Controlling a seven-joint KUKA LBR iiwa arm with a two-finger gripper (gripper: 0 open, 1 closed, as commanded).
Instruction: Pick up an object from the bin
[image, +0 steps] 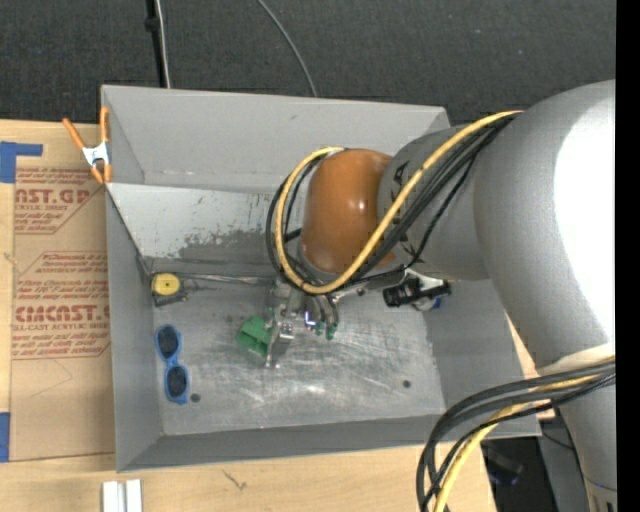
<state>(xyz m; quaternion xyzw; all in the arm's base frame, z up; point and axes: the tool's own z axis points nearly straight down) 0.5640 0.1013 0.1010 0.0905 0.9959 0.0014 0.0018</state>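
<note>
The gripper (283, 338) hangs low over the middle of the bin (370, 372), right against a green block (253, 335) on its left. I cannot tell how far open it is, or whether it has hold. It would do best centred on the block, then closed squarely. A yellow disc (166, 287) and blue sunglasses (172, 363) lie well to the left.

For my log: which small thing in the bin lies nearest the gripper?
The green piece, right beside the gripper; the yellow tape measure and blue sunglasses lie far left.
</note>
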